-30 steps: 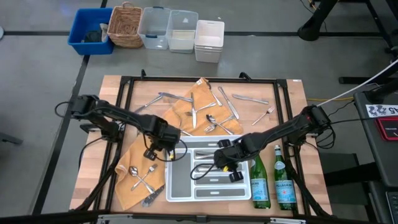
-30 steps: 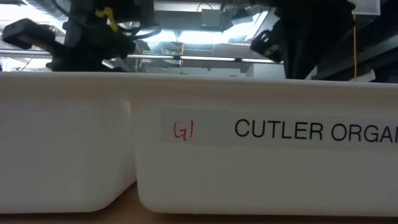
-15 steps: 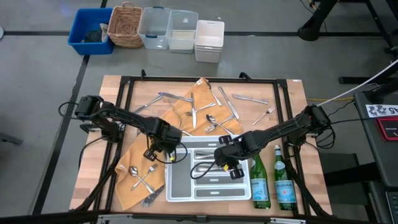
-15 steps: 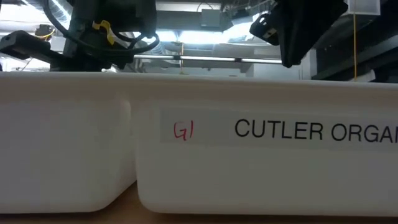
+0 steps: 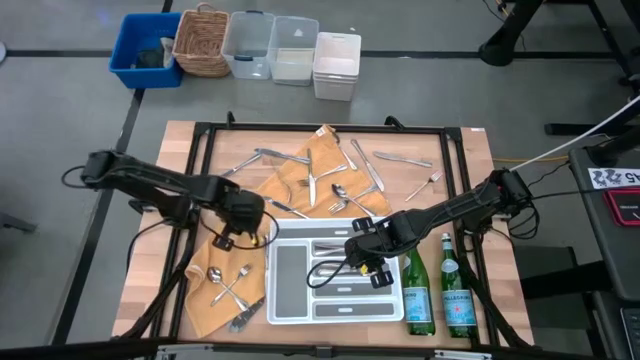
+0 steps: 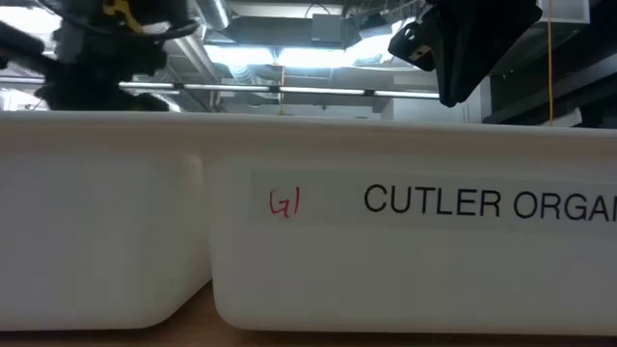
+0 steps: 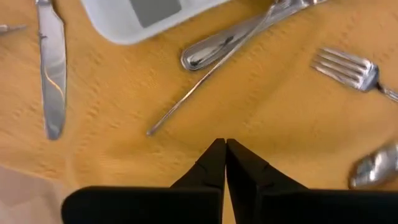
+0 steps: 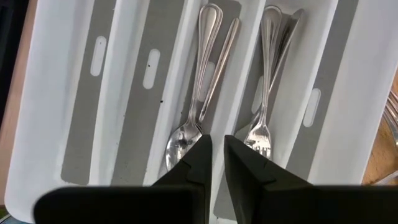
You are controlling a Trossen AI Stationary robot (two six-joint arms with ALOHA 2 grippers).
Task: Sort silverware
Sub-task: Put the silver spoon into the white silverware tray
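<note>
While a few spoons [image 8: 198, 93] and forks [image 8: 268, 81] already lie in the white tray [image 5: 283, 300] under the slightly parted right claw [image 5: 366, 262], most silverware [image 5: 318, 178] still waits on the cloth [image 7: 124, 143] around the shut, empty left claw [image 7: 225, 163].

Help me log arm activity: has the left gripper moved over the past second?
Yes. In the high view, the left gripper has pulled away from the white tray, over the orange cloth.
</note>
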